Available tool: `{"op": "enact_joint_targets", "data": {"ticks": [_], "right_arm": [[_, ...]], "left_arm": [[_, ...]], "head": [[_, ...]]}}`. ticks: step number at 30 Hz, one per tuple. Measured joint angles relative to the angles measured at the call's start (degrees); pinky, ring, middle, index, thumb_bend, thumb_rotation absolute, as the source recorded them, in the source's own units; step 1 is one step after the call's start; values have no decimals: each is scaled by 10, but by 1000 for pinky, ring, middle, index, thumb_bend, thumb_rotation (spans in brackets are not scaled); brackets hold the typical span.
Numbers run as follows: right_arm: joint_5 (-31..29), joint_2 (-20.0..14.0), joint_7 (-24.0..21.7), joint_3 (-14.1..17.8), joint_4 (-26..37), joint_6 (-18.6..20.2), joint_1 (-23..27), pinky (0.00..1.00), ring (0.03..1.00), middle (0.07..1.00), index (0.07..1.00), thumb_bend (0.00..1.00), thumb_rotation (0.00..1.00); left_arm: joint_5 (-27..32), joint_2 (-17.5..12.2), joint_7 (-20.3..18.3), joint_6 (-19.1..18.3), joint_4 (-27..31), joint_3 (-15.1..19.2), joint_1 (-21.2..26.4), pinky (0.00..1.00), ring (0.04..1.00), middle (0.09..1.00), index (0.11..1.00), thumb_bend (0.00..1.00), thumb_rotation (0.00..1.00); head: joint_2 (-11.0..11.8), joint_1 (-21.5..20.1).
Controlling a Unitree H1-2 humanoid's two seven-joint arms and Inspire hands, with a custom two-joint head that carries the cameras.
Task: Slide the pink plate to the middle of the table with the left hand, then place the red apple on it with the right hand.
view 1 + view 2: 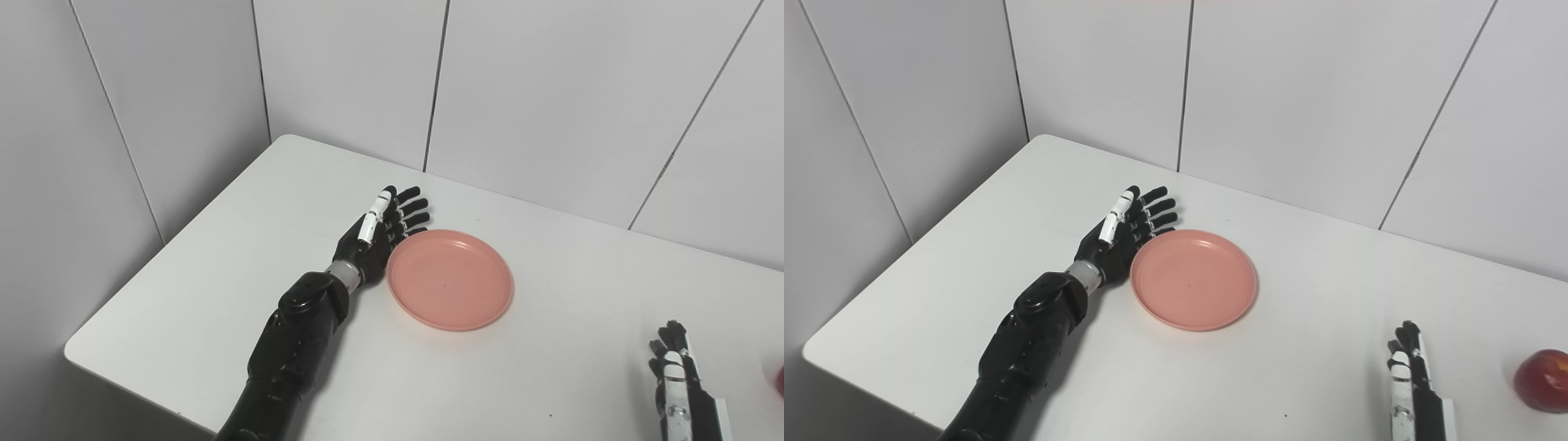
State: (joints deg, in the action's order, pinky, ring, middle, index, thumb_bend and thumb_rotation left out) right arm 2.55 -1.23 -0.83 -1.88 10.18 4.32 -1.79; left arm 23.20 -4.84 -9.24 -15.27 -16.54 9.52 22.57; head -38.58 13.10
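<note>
Sitting flat on the white table, the pink plate lies roughly mid-table, a little left of centre, and holds nothing. Pressed against its left rim is the left hand, set on edge with the palm facing the plate, fingers straight and spread apart, gripping nothing; they reach past the plate's far-left curve. The sliding step looks to be in hand or close to finished.

Near the right edge, well apart from the plate, the right hand waits low on the table, fingers extended and holding nothing. Just to its right, not touching it, sits the red apple, cut off at the frame edge in the right eye view.

Several risks follow from this layout. Since the contact is only a side push, the plate could pivot around the palm and drift toward the near edge instead of travelling straight. A light plate may also ride up under uneven pressure. Later, the round apple could roll away from a glancing approach, being close to the table's right side.
</note>
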Motion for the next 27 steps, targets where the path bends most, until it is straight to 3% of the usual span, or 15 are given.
{"op": "enact_joint_targets", "data": {"ticks": [7, 27], "right_arm": [[5, 10, 1, 1, 0, 0, 1, 975, 946, 958, 957, 105, 1000], [45, 28, 20, -7, 7, 0, 1, 957, 931, 940, 941, 126, 1000]], "left_arm": [[-12, 18, 21, -11, 25, -12, -10, 859, 869, 869, 853, 317, 1000], [-23, 48, 28, -20, 54, -42, -26, 857, 867, 868, 850, 332, 1000]], "head": [[-6, -24], [-20, -67]]}}
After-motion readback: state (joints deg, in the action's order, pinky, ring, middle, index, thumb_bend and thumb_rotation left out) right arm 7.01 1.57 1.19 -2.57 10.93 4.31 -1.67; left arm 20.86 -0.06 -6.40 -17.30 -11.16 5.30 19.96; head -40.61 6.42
